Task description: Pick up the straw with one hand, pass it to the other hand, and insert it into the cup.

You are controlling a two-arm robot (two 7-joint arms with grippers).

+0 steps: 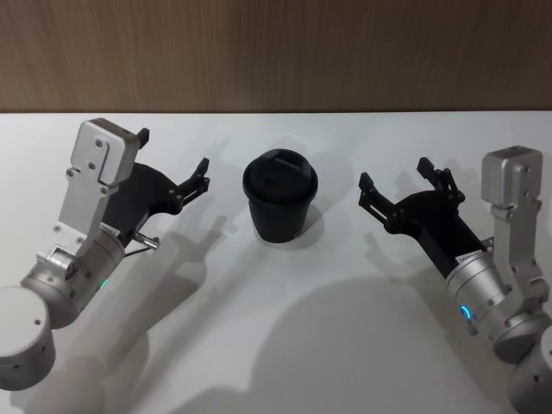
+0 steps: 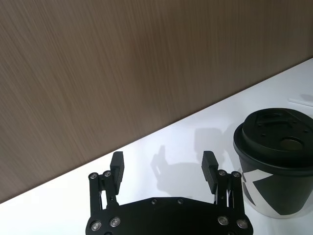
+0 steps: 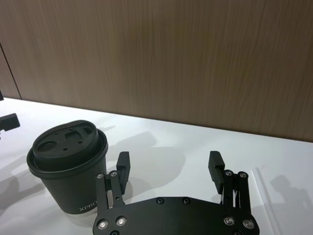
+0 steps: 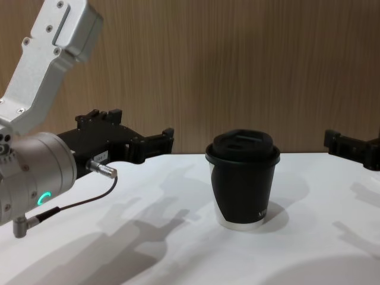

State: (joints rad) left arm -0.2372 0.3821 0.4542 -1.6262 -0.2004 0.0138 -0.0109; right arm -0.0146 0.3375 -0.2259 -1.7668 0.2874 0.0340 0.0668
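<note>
A: Position of the cup (image 1: pixel 280 205) to be logged.

B: Cup noted upright at mid-table (image 1: pixel 345 345), lid on, with a wood-panelled wall (image 1: pixel 276 52) behind. It is flanked by both grippers and touched by neither.

A: Left gripper (image 1: pixel 172 151)?

B: Held at table level to the cup's left, fingers spread wide apart and nothing gripped. In its wrist view the cup is seen just beyond one fingertip (image 2: pixel 209 164).

A: Right gripper (image 1: pixel 395 172)?

B: Mirrored on the cup's right, likewise spread and empty, tips pointed toward the wall. A clear gap to the cup is recorded in the head view.

A: And the straw (image 2: pixel 301 102)?

B: A thin white line is picked out flat on the table in the left wrist view, beyond the cup on the side away from the left gripper. It is faint against the white surface, and its full length cannot be traced.
</note>
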